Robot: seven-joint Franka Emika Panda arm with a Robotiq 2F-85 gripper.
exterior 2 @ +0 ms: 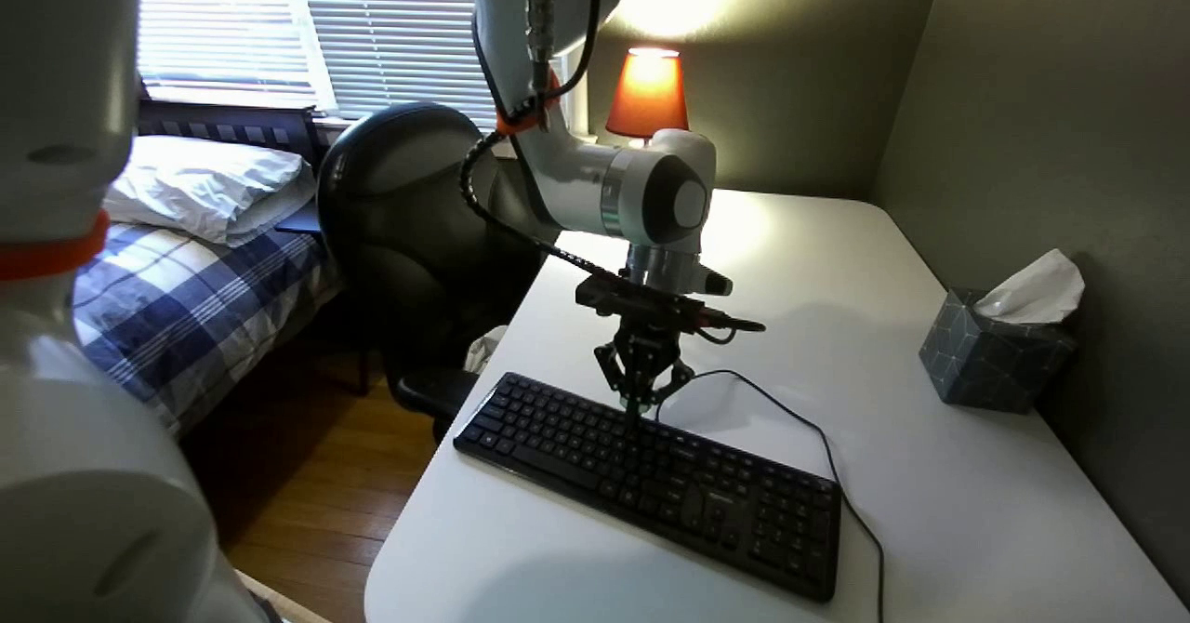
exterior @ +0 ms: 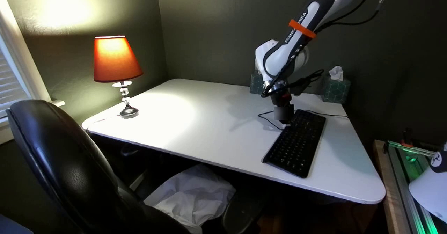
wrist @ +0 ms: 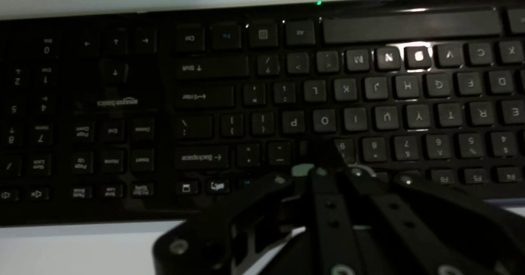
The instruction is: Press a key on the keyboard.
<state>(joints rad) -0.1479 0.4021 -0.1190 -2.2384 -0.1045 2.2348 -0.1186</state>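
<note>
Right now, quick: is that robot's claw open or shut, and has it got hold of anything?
Gripper: closed, with nothing visible in its grip, pointing down at the keyboard; whether it touches, I can't tell.

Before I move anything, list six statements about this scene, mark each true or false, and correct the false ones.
1. The end effector points down at the keyboard. True.
2. It is wide open. False: it is shut.
3. In the wrist view, the end effector is over the space bar. False: it is near the 9 key.
4. The lamp is lit. True.
5. A tissue pokes out of its box. True.
6. The lamp touches the keyboard. False: they sit toward opposite ends of the desk.
</note>
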